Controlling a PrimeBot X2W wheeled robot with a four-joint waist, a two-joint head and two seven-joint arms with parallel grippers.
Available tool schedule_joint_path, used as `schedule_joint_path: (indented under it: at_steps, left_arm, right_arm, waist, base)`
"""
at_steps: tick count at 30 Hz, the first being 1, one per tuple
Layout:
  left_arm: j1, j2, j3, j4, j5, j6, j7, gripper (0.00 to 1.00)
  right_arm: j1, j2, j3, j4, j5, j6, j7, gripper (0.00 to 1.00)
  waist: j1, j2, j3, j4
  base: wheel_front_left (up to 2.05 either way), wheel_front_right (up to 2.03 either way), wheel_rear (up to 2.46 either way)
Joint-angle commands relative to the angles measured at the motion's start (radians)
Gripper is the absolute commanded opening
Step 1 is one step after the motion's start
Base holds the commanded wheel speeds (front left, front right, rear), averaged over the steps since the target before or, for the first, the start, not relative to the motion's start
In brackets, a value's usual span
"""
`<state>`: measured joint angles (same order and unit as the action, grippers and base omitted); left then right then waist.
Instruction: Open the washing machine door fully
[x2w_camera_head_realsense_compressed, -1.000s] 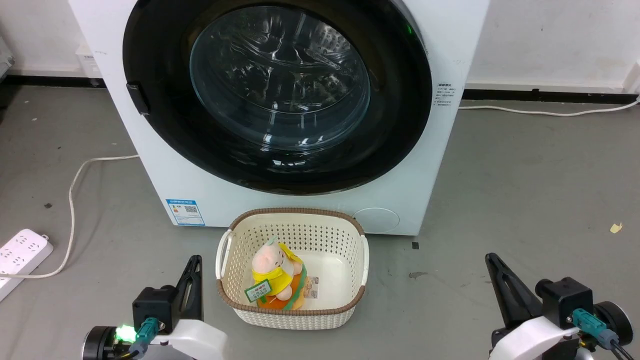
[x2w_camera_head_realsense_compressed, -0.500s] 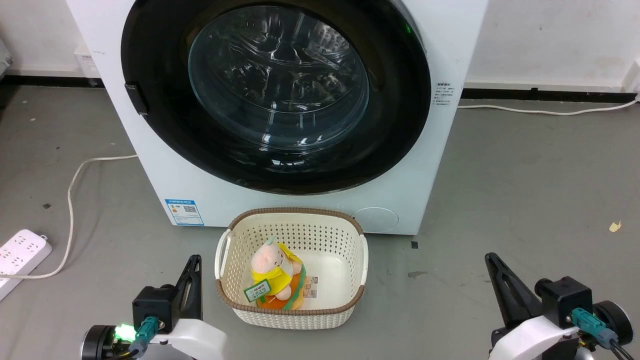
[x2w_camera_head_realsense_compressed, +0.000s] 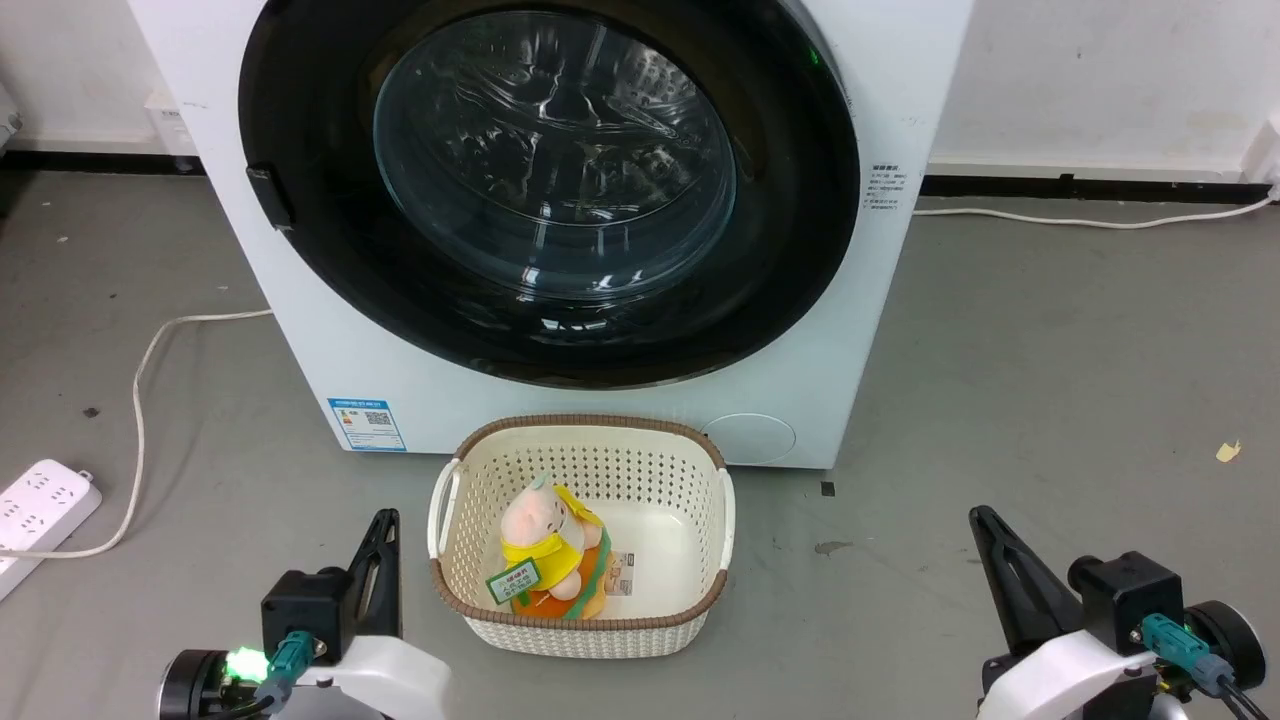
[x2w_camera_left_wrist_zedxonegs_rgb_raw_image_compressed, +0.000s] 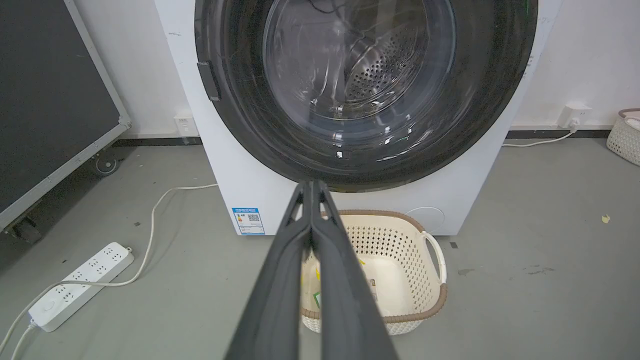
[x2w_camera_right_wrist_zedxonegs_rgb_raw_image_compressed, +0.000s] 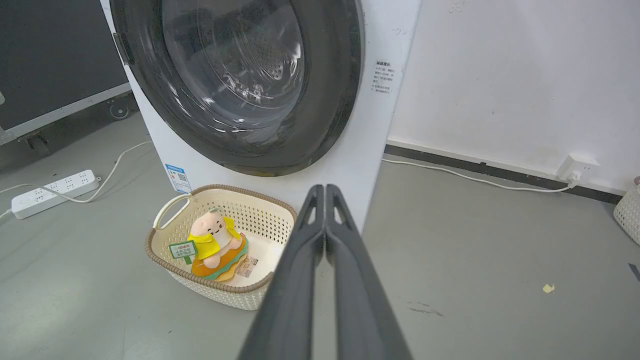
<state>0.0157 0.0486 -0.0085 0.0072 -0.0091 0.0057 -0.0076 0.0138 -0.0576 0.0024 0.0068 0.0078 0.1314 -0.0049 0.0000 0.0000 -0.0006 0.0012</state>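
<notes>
washing machine (x2w_camera_head_realsense_compressed: 905, 80): white boxy front-loader, which I see upright on the floor at upper centre of the head view.
washing machine door (x2w_camera_head_realsense_compressed: 548, 190): glossy black disc with a clear glass bowl centre, closed against the front.
handle tab (x2w_camera_head_realsense_compressed: 271, 197): small, black, on the disc's left edge.
low front: blue label sticker (x2w_camera_head_realsense_compressed: 366, 424) at left, round cap (x2w_camera_head_realsense_compressed: 748, 438) at right.

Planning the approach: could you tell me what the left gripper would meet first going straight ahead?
Probably the washing machine door's lower black rim, passing beside the cream perforated basket; depth is unclear.
</notes>
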Motion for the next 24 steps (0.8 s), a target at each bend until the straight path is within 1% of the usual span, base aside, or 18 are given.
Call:
schedule_joint_path:
  at_steps: [1,20,21,24]
  left_arm:
    - [-0.015,0.002,0.006,-0.005,0.007,-0.005,0.005,0.00]
    - [-0.016,0.002,0.009,-0.007,0.009,-0.006,0.008,0.00]
    - [0.000,0.000,0.009,-0.003,0.007,0.000,0.007,1.00]
    - [0.000,0.000,0.008,-0.003,0.006,0.001,0.007,1.00]
  right_arm:
    - [-0.013,0.007,-0.002,-0.006,-0.007,-0.001,0.002,0.00]
    - [-0.014,0.007,-0.002,-0.007,-0.008,-0.001,0.005,0.00]
    - [-0.001,0.002,-0.001,-0.003,0.000,0.000,0.004,1.00]
    - [0.000,0.002,0.001,-0.002,0.001,0.000,0.004,1.00]
  waist:
    - [0.0000,0.0000,0.000,0.000]
    - [0.0000,0.0000,0.001,-0.001]
    - [0.0000,0.0000,0.001,-0.001]
    - [0.0001,0.0000,0.001,-0.001]
  base:
    - [0.00,0.00,0.00]
    - [0.00,0.00,0.00]
    - [0.00,0.00,0.00]
    - [0.00,0.00,0.00]
